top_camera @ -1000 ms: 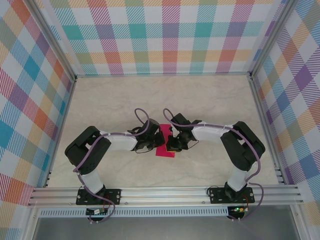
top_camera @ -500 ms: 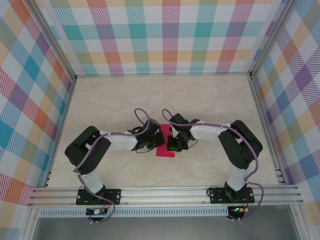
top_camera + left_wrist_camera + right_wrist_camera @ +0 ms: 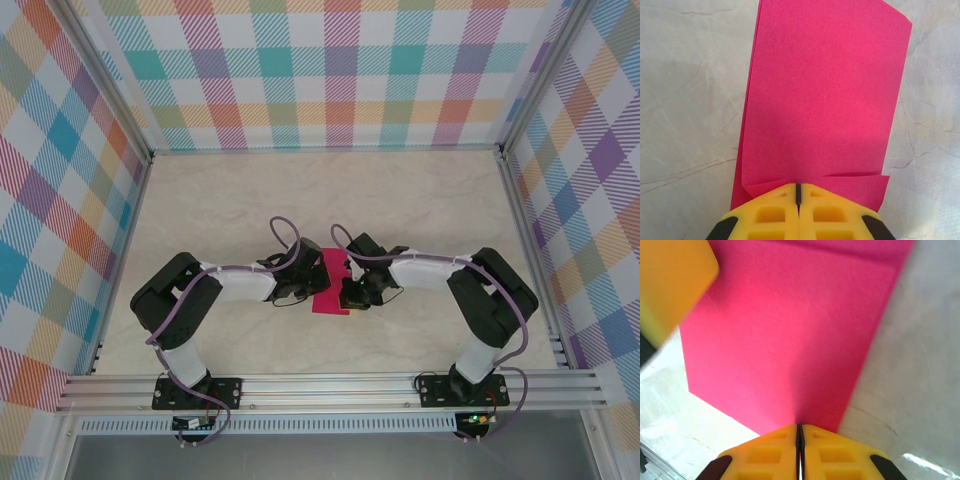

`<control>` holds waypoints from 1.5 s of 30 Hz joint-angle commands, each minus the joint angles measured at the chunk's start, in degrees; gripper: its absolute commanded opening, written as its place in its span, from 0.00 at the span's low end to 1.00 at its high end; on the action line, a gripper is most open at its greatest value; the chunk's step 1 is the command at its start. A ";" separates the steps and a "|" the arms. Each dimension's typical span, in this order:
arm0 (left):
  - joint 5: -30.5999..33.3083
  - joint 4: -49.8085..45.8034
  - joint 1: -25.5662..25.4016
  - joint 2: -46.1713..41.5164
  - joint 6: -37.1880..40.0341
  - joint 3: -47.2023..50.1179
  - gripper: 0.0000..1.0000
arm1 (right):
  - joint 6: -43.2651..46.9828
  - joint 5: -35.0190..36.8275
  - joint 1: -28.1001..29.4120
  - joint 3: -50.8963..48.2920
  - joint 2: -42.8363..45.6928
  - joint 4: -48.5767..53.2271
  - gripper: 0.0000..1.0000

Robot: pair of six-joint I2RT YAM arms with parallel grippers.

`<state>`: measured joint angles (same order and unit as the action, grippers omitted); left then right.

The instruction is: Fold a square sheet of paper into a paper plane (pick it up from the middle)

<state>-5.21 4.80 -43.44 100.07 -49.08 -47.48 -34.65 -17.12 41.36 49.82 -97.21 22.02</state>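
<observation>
The paper [image 3: 331,300] is lying on the table [image 3: 230,210] midway between the arms. It is already doubled into a tall narrow rectangle, with two layers showing along its long edge in the left wrist view [image 3: 825,100]. So I judge that the first half-fold is being creased, and no nose corners are showing yet.

The left gripper [image 3: 798,186] is sitting at one long side with its jaws closed tight, the paper running under the fingertips. The right gripper [image 3: 799,427] is meeting the opposite side of the paper [image 3: 790,340], jaws likewise closed. I cannot tell whether either is pinching the paper or only pressing on it.

The next move is probably calling for one gripper to hold the paper flat. The other would be lifting a corner toward the centre line, gently, since thin paper will slide or buckle.
</observation>
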 commanded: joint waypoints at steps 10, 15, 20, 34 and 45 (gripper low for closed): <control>2.27 -5.72 0.06 2.27 0.07 0.23 0.04 | 1.22 1.59 0.31 -2.56 9.35 4.80 0.11; 1.56 -5.22 0.09 2.73 0.04 -0.12 0.04 | 1.36 2.27 0.35 1.09 7.96 2.84 0.11; 1.01 -5.01 0.09 3.03 0.04 -0.59 0.04 | 0.84 2.04 0.30 3.33 1.93 1.74 0.11; -3.07 -2.58 0.02 -0.33 0.28 -1.61 0.05 | -0.14 3.48 0.30 -0.48 -2.35 2.14 0.09; -3.75 3.09 -4.53 -4.04 -5.51 3.09 0.07 | -0.94 3.59 0.30 -0.60 -2.66 1.96 0.09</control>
<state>-8.49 6.31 -46.74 96.62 -52.29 -45.89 -35.14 -14.98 41.30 51.42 -98.08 22.46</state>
